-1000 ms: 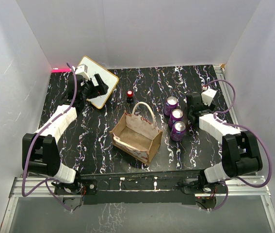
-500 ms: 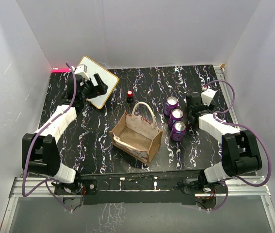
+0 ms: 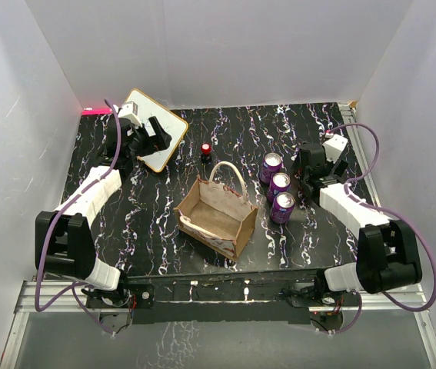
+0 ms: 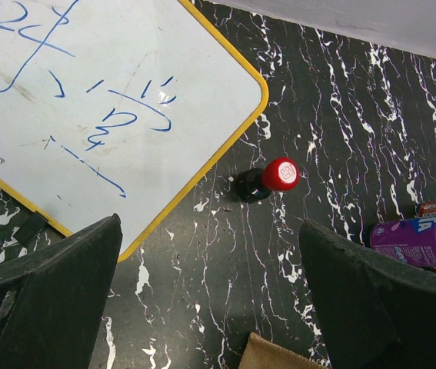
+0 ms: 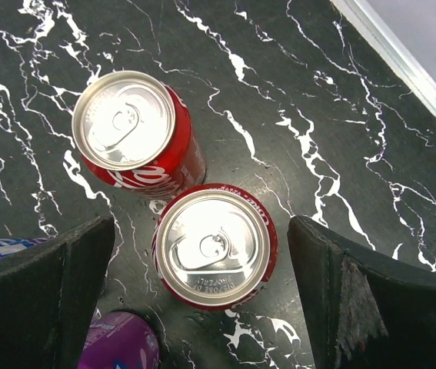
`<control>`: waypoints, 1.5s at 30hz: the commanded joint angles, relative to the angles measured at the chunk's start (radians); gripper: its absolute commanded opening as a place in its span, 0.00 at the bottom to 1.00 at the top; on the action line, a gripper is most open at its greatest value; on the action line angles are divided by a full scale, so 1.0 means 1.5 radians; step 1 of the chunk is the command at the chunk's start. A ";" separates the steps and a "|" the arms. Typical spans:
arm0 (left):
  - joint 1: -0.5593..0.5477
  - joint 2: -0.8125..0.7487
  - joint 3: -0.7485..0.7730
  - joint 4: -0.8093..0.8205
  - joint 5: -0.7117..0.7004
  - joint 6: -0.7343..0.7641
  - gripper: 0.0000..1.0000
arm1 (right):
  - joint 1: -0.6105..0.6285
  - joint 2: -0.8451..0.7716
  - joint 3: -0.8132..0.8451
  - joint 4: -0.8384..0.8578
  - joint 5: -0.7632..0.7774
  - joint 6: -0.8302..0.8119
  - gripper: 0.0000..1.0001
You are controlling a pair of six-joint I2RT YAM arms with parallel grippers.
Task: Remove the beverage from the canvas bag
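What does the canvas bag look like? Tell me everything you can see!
The canvas bag is tan-brown cloth, boxy, standing mouth-up and wide open on the black marbled table, turned at an angle. One pale loop handle sticks up at its far side; another droops over the near-left rim. No drink shows inside. Three purple cans stand just right of it.

Glossy blk marble-look tabletop (image 3: pixel 225 134), white veins. Matt tan cloth on canvas bag (image 3: pixel 245 224), rough-ish weave. Bright bare metal lids on red cans (image 5: pixel 216 247), slick painted sides. Smooth glossy whiteboard (image 4: pixel 87 100) w/ yellow trim. Matt dark plastic fingers (image 5: pixel 33 307).
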 commanded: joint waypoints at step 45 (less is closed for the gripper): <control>-0.033 -0.408 0.303 -0.287 0.072 0.108 0.97 | 0.422 -0.310 0.654 -0.326 -0.158 -0.207 0.98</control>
